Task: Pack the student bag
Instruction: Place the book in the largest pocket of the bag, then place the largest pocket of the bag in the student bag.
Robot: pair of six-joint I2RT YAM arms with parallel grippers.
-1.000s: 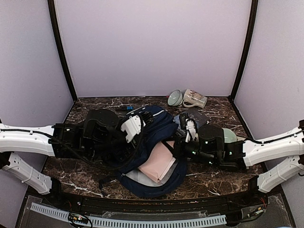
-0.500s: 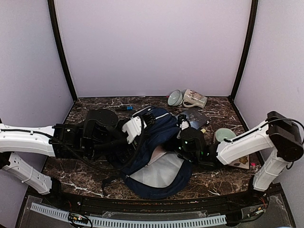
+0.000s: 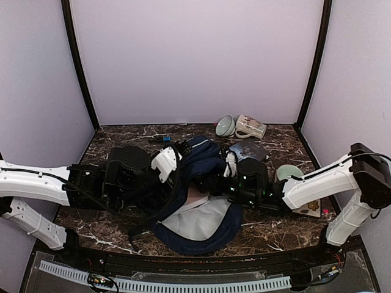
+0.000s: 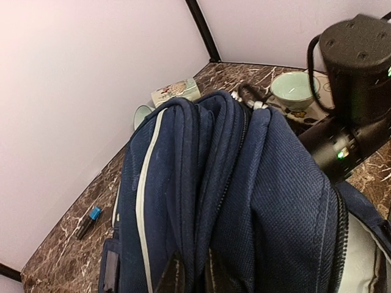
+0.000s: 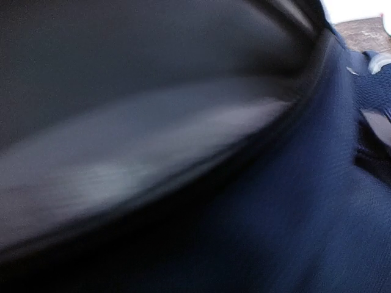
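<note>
The student bag (image 3: 204, 235), navy with a pale grey lining, lies open at the table's middle. My left gripper (image 3: 181, 160) is shut on a fold of fabric at its raised top edge. In the left wrist view that fold (image 4: 195, 183) runs between my two fingertips, and the left gripper (image 4: 194, 270) pinches it. My right gripper (image 3: 211, 182) reaches into the bag's mouth from the right, its fingers hidden by fabric. The right wrist view is a blur of dark lining and navy cloth (image 5: 317, 201). A pale sliver (image 3: 194, 196) shows inside the opening.
At the back stand a mint bowl (image 3: 225, 126) and a mug on its side (image 3: 250, 127). A dark flat case (image 3: 250, 148) lies behind the right arm, a second mint bowl (image 3: 287, 173) beside it. A blue-capped marker (image 3: 162, 139) lies at the back left.
A pink flat thing that my right gripper held over the opening a second ago has gone down into the bag. The right gripper now sits deeper in the mouth. The left arm barely moved.
</note>
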